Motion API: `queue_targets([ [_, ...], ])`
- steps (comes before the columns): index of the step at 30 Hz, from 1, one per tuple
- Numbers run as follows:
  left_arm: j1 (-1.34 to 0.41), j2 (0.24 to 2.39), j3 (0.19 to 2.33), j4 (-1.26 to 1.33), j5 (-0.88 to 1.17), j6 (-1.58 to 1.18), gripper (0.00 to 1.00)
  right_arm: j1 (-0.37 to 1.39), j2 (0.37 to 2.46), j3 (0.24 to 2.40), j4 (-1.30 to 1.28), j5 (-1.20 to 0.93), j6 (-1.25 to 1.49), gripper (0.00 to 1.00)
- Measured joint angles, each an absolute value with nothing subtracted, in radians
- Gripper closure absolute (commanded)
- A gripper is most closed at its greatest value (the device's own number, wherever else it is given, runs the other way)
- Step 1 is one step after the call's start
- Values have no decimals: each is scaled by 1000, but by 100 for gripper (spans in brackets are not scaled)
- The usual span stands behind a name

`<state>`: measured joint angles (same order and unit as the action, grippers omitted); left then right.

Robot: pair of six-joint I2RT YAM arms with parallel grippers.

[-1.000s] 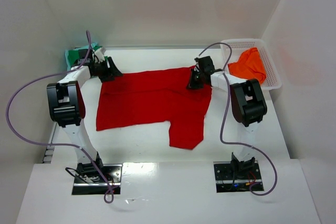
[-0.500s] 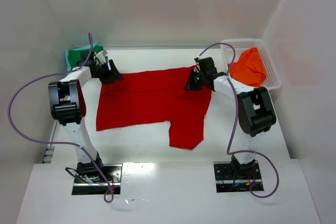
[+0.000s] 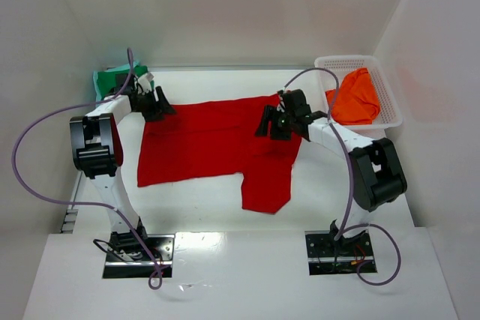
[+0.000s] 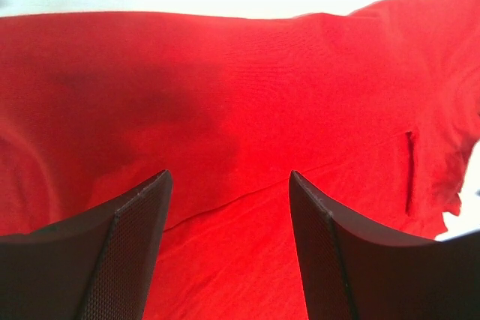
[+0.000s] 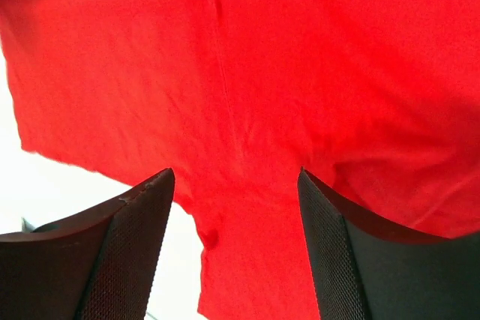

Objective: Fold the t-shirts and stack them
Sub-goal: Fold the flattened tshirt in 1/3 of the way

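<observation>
A bright red t-shirt (image 3: 214, 140) lies folded in half lengthwise on the white table, one sleeve pointing toward the near edge. My left gripper (image 3: 160, 101) hovers open over its far left corner, red cloth (image 4: 225, 110) showing between the fingers (image 4: 127, 245). My right gripper (image 3: 271, 123) stands open over the shirt's far right part, and the red cloth (image 5: 247, 73) beneath it lies free. A green t-shirt (image 3: 109, 79) sits folded at the far left. An orange t-shirt (image 3: 354, 97) lies crumpled in the basket.
A white lattice basket (image 3: 388, 95) stands at the far right corner. White walls enclose the table on three sides. Purple cables loop from both arms.
My right gripper has opened and let go of the red shirt, shifting slightly left and toward the near edge. The left gripper has stayed put.
</observation>
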<state>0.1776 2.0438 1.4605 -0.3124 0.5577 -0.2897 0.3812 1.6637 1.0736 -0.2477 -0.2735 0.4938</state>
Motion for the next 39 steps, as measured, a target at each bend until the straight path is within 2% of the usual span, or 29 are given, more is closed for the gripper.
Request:
queue_targets([
  [2, 178, 2043, 1460, -314, 541, -290, 28, 369, 1643, 1097, -250, -246, 493, 28],
  [3, 178, 2043, 1460, -314, 524, -291, 29, 358, 1639, 1116, -248, -231, 492, 38],
  [4, 177, 2042, 1459, -314, 509, -292, 30, 341, 1639, 1140, -244, -215, 490, 44],
  [5, 176, 2040, 1458, -314, 495, -293, 30, 322, 1639, 1161, -239, -201, 487, 53],
  [6, 172, 2037, 1456, -314, 471, -294, 33, 302, 1641, 1180, -237, -187, 482, 75],
  [7, 168, 2031, 1452, -314, 446, -295, 34, 281, 1645, 1204, -237, -173, 477, 82],
  [8, 164, 2026, 1449, -314, 427, -296, 39, 259, 1670, 1250, -244, -155, 473, 97],
  [9, 155, 2019, 1445, -313, 395, -296, 40, 249, 1687, 1280, -241, -146, 474, 100],
  [13, 92, 1970, 1414, -312, 247, -324, 78, 218, 1856, 1466, -246, -81, 448, 100],
  [16, 60, 1944, 1400, -301, 192, -344, 97, 219, 1951, 1523, -260, -62, 429, 100],
  [17, 60, 1943, 1400, -298, 181, -348, 99, 220, 1982, 1540, -266, -59, 425, 100],
  [23, 72, 1943, 1391, -284, 111, -373, 100, 220, 2181, 1681, -315, -47, 395, 100],
  [30, 75, 1960, 1397, -268, 56, -385, 100, 220, 2266, 1793, -348, -25, 372, 100],
  [39, 75, 2035, 1437, -264, 19, -403, 100, 220, 2450, 2066, -447, 36, 335, 100],
])
